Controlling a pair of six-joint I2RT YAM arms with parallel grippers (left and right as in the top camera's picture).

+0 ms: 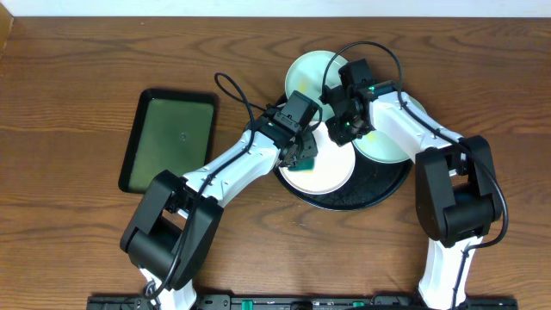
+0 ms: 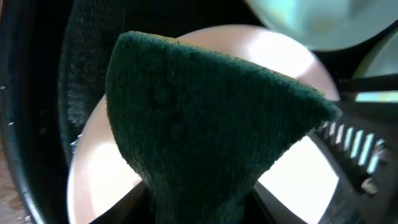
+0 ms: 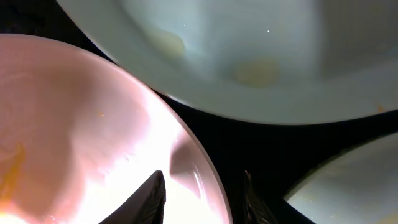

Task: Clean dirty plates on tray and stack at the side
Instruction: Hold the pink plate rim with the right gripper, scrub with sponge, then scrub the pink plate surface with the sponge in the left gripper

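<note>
The white plate (image 1: 331,176) lies on the round black tray (image 1: 379,188), with a yellowish smear showing in the right wrist view (image 3: 74,124). My left gripper (image 1: 301,157) is shut on a dark green scouring pad (image 2: 199,118) and holds it on this plate (image 2: 292,174). My right gripper (image 1: 344,129) straddles the plate's rim (image 3: 205,186), one finger inside and one outside over the tray (image 3: 267,143). A pale mint plate (image 1: 310,69) lies at the tray's far edge. A pale cyan plate (image 1: 392,146) lies at its right. Both pale plates show yellowish smears.
A smaller rectangular black tray with a green inside (image 1: 172,138) lies on the wooden table to the left. Both arms cross over the round tray's left and far parts. The right gripper's body (image 2: 354,143) sits close to the scouring pad.
</note>
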